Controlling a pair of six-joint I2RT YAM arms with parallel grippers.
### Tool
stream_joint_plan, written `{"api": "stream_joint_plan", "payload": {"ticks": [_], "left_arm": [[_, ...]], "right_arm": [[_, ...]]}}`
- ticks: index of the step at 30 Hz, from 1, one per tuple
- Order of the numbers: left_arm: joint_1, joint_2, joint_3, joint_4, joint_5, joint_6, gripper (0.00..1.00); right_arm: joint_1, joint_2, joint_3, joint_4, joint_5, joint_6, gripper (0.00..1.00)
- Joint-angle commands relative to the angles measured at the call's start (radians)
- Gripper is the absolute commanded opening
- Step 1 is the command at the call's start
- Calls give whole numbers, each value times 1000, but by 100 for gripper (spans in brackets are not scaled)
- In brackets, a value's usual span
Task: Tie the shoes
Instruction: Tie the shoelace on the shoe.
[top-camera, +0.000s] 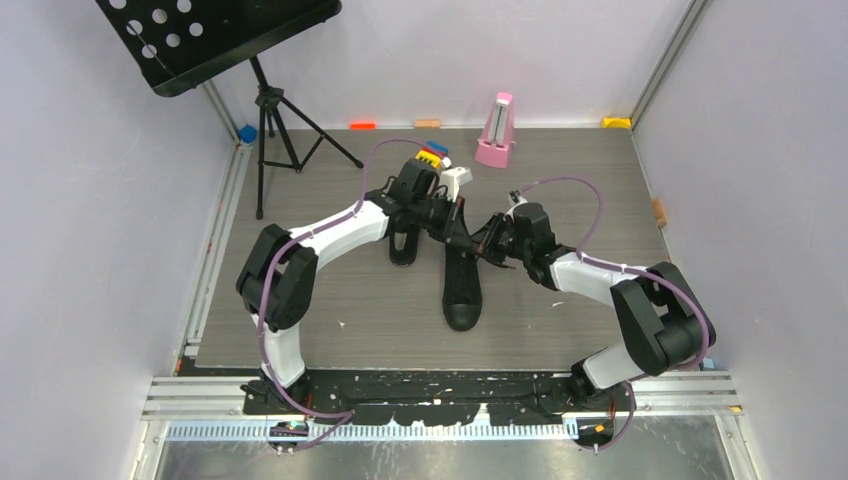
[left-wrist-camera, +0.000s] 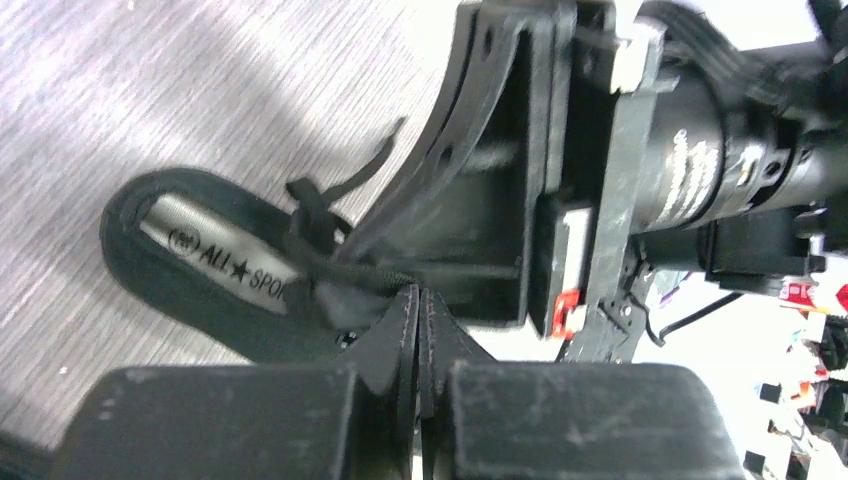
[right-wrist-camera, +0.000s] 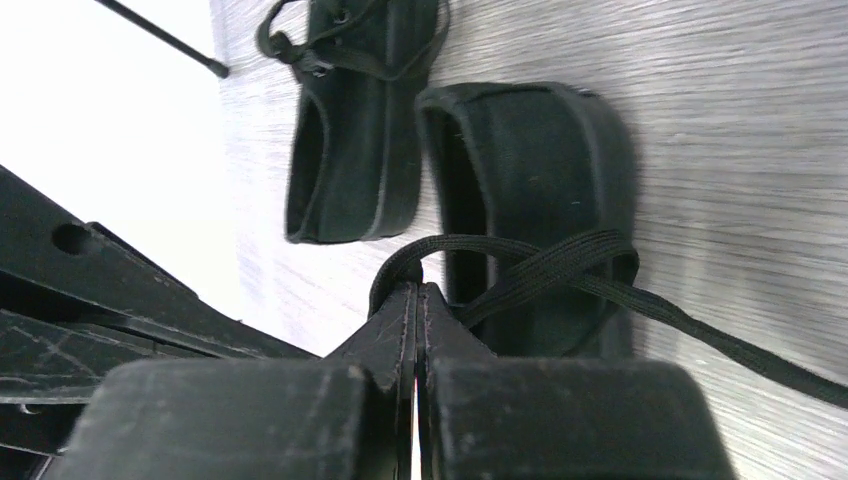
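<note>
Two black canvas shoes lie mid-table. One shoe (top-camera: 462, 290) points its toe at the near edge. The other shoe (top-camera: 404, 245) lies to its left, partly under the left arm. My left gripper (top-camera: 460, 230) and right gripper (top-camera: 488, 244) meet over the first shoe's opening. In the left wrist view the left gripper (left-wrist-camera: 418, 296) is shut on a black lace (left-wrist-camera: 360, 276) running to the shoe with a grey insole (left-wrist-camera: 215, 256). In the right wrist view the right gripper (right-wrist-camera: 417, 290) is shut on a lace loop (right-wrist-camera: 398, 264). More lace (right-wrist-camera: 560, 262) crosses over that shoe (right-wrist-camera: 545, 170).
A black music stand (top-camera: 215, 40) on a tripod (top-camera: 275, 135) stands at the back left. A pink metronome (top-camera: 496, 130) and coloured blocks (top-camera: 432, 154) sit behind the shoes. Grey walls close in both sides. The second shoe (right-wrist-camera: 350, 120) lies beside the first.
</note>
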Motion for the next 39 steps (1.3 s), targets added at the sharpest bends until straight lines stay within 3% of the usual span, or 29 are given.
{"api": "stream_joint_plan", "payload": {"ticks": [1,12,18,24,32,39], "left_arm": [[-8,-47,-5,123,70,-79,0],[-8,-31,-31,122,30,-45,0],[-8,-21,-25,111,26,-29,0],[-8,-20,-13,94,12,-18,0],[-10,8,6,91,7,-16,1],[-41,84,93,37,-36,27,6]], "right_arm": [[40,9,2,166,-67,53,0],[65,5,-45,161,-111,100,0],[62,-122,-53,23,-69,36,27],[43,-233,-21,-135,-3,-47,44],[5,-308,-19,-247,48,-86,46],[-116,-376,-18,-342,79,-125,47]]}}
